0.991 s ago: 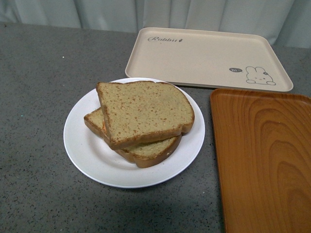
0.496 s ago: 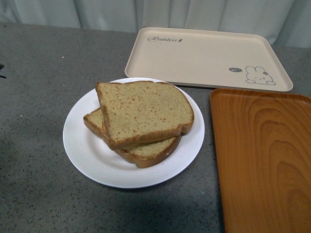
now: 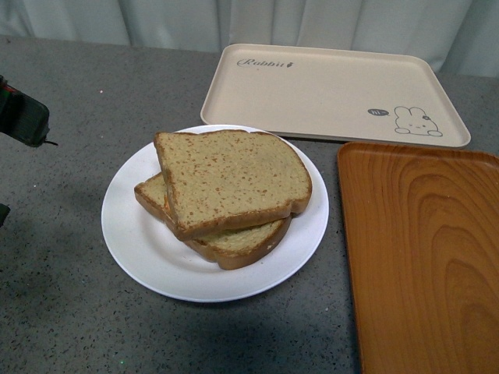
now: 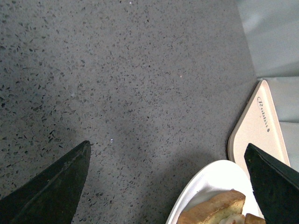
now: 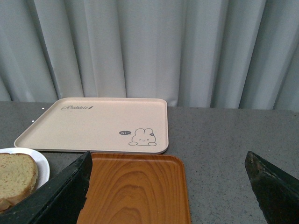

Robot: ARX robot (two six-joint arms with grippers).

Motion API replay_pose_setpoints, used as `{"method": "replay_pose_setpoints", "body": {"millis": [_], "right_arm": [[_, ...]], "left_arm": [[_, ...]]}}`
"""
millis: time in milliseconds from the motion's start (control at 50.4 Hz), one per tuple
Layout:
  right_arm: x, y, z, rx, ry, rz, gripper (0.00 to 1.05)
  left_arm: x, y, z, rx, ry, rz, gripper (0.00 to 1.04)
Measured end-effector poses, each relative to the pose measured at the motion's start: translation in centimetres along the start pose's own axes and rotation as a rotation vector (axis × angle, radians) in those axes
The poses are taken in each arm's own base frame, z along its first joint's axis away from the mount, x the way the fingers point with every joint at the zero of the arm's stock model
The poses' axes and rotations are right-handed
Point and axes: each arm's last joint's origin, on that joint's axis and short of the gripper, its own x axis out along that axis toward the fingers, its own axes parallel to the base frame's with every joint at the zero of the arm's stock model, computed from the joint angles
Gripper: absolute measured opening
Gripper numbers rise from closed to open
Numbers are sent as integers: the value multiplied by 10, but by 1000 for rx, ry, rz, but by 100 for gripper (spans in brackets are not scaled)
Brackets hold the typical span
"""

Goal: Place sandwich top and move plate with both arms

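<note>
currently, i read the plate as the one loaded container. it sits on the grey speckled table and carries two bread slices. the sandwich top lies uppermost, speckled face up, turned out of line with the lower slice, whose corner and crust project beneath it. whatever lies between the slices is hidden.

the beige tray stands behind the plate, its near edge just beside the plate rim, and its floor shows from rim to rim. the wood-grain tray lies right of the plate, near but apart.

legible markings are all on the beige tray: the script word "rabbit" at one far corner, and a small dark bubble reading "hi" beside a rabbit drawing.

the left gripper hangs over bare table just beside the plate's edge, fingers spread wide and clamping nothing. the left arm shows at the left edge of the front view. the right gripper faces both trays and a grey curtain, fingers likewise wide apart, gripping nothing.
</note>
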Motion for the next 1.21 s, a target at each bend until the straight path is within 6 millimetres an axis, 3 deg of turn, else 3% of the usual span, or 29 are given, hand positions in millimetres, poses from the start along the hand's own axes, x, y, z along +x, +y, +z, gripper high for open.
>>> {"method": "replay_pose_setpoints", "body": {"millis": [456,852,1209], "right_arm": [[0,0,0,0,0,0,96],[0,0,0,0,0,0,96],[0,0,0,0,0,0,96]], "left_arm": [[10,-2,-32,-5,92,-2,98],[-3,-11,-60,-74,202,-53,98],[-6,-7,-63,-119,221,-32,98]]}}
